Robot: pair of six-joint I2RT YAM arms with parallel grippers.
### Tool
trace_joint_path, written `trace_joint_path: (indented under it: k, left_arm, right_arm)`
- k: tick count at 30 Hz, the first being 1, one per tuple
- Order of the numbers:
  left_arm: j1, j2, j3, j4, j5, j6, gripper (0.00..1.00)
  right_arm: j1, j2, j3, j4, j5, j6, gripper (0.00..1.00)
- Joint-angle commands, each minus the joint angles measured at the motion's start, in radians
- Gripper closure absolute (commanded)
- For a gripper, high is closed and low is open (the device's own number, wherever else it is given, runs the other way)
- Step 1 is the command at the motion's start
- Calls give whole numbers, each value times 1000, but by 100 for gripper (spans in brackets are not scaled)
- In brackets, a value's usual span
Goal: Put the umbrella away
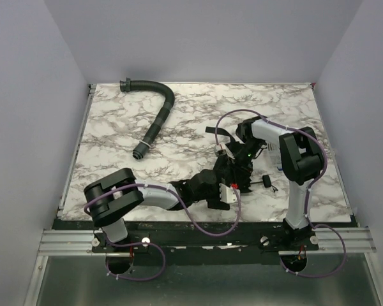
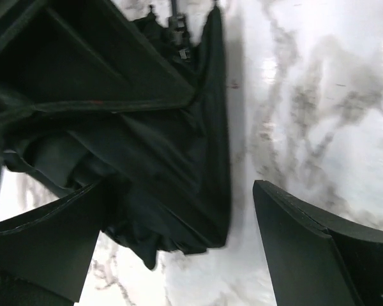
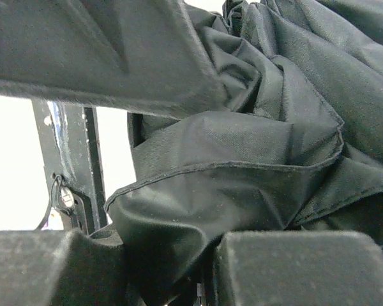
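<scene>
The umbrella (image 1: 226, 173) is a crumpled dark bundle near the table's front middle, between my two grippers. In the left wrist view its dark fabric (image 2: 159, 146) lies on the marble between my spread fingers, against the left finger (image 2: 45, 242) and apart from the right one (image 2: 319, 255). My left gripper (image 1: 218, 189) (image 2: 182, 191) is open. In the right wrist view the folded fabric (image 3: 242, 166) fills the middle and right of the frame. My right gripper (image 1: 235, 160) (image 3: 214, 255) is shut on a fold of it. A small black part (image 1: 266, 182) lies right of the bundle.
A black ribbed curved hose (image 1: 156, 118) lies at the back left of the marble table (image 1: 115, 146). A thin black strap (image 1: 218, 131) lies beside the right arm. Grey walls close the sides and back. A metal rail (image 1: 204, 239) runs along the front edge.
</scene>
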Motion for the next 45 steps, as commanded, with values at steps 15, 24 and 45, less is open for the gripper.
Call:
trace_joint_path:
  k: [15,24,45]
  left_arm:
    - [-5,261,130,36,-271,66,11]
    - [77,313,216,-232,-93,-100,61]
    - [257,416,328,-517,346,-294,69]
  right_arm:
    - [4,80,12,-88,11,-34,75]
    - [4,60,29,-107,-28,-55,65]
    - [-261,-166,349,-107,-38,-43,26]
